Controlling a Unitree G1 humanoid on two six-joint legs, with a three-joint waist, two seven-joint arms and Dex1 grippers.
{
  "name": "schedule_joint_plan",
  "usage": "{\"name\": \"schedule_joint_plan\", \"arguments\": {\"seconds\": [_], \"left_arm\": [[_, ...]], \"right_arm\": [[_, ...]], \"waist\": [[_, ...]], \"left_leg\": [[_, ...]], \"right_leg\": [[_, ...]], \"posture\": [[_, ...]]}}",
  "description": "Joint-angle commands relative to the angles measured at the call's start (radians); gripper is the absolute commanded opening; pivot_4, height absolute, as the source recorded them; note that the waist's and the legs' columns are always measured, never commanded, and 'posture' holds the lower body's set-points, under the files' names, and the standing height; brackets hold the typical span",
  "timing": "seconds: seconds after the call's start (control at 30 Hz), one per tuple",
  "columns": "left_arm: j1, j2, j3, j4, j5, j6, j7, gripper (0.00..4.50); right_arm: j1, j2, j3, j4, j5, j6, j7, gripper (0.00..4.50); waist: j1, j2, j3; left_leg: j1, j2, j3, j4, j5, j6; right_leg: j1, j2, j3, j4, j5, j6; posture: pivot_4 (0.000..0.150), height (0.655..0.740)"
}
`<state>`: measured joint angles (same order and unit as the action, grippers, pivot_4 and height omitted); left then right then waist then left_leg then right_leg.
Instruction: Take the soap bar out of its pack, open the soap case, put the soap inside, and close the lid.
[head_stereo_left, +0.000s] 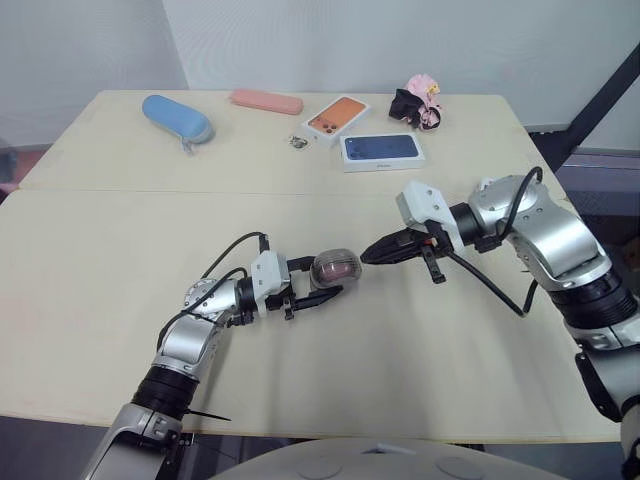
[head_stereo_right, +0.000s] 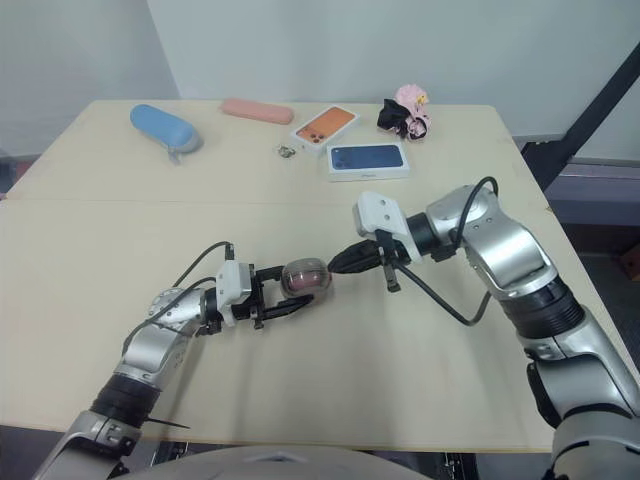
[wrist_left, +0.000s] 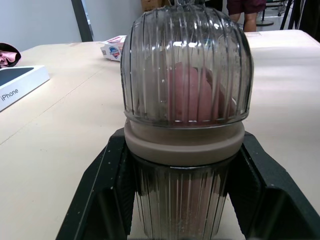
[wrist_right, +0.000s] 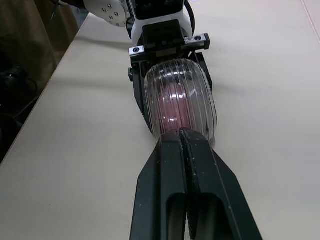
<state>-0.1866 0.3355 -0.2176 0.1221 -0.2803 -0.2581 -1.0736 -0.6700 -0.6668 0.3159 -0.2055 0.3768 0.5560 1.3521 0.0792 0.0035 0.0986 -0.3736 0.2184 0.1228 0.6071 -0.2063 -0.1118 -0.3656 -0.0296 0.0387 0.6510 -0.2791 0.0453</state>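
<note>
L gripper (head_stereo_left: 322, 280) clamps soap case (head_stereo_left: 336, 265), far from table (head_stereo_left: 110, 290) edges; R gripper (head_stereo_left: 374, 251) closed.

soap case (wrist_left: 186, 65): clear, vertical ribs, beige band; pink soap (wrist_left: 187, 92) inside. desk (head_stereo_left: 120, 300) pale beige. beyond the soap case: blue glasses case (head_stereo_left: 177, 118), orange phone box (head_stereo_left: 336, 116).
</note>
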Motion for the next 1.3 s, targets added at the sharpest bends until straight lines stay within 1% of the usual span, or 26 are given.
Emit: {"name": "schedule_joint_plan", "arguments": {"seconds": [0.03,0.5,0.8,1.03,1.17,1.3], "left_arm": [[0.002,0.011,0.002,0.01,0.017,0.005,0.009,1.93],[0.0,0.013,0.006,0.008,0.018,0.007,0.015,1.93],[-0.003,0.013,0.008,0.008,0.018,0.007,0.019,1.93],[-0.003,0.012,0.008,0.009,0.017,0.004,0.022,1.93],[-0.005,0.012,0.011,0.007,0.015,0.002,0.026,1.93],[-0.006,0.019,0.019,-0.009,-0.005,0.034,0.024,1.93]], "right_arm": [[-0.012,0.008,-0.014,-0.031,0.018,-0.005,-0.005,0.09],[0.012,0.073,0.04,-0.004,-0.031,-0.032,-0.07,0.09],[0.026,0.084,0.091,0.023,-0.072,-0.061,-0.082,0.09],[0.034,0.088,0.127,0.06,-0.119,-0.081,-0.105,0.09],[0.037,0.093,0.115,0.064,-0.11,-0.081,-0.114,0.09],[0.026,0.098,0.042,0.087,-0.07,-0.084,-0.125,0.09]], "waist": [[0.0,0.0,0.0],[-0.002,0.0,0.0],[-0.004,0.0,0.0],[-0.009,0.0,-0.001],[-0.013,0.0,-0.001],[-0.015,0.0,-0.001]], "left_leg": [[0.0,0.0,0.0,0.0,0.0,0.0],[0.0,0.0,0.0,0.0,0.0,0.0],[0.001,0.0,0.0,0.0,0.0,0.0],[0.007,0.0,0.0,-0.001,0.0,0.0],[0.008,0.0,0.0,-0.002,0.0,-0.001],[0.008,0.0,0.0,-0.002,0.001,-0.001]], "right_leg": [[0.0,0.0,0.0,0.0,0.0,0.0],[0.0,0.0,0.0,0.001,0.0,0.0],[0.002,0.0,0.0,0.001,0.0,0.0],[0.007,-0.001,0.001,0.001,0.0,0.0],[0.008,-0.001,0.001,0.001,0.001,-0.001],[0.008,-0.001,0.001,0.001,0.001,-0.001]], "posture": [[0.15,0.74],[0.15,0.74],[0.15,0.74],[0.15,0.74],[0.15,0.74],[0.15,0.74]]}}
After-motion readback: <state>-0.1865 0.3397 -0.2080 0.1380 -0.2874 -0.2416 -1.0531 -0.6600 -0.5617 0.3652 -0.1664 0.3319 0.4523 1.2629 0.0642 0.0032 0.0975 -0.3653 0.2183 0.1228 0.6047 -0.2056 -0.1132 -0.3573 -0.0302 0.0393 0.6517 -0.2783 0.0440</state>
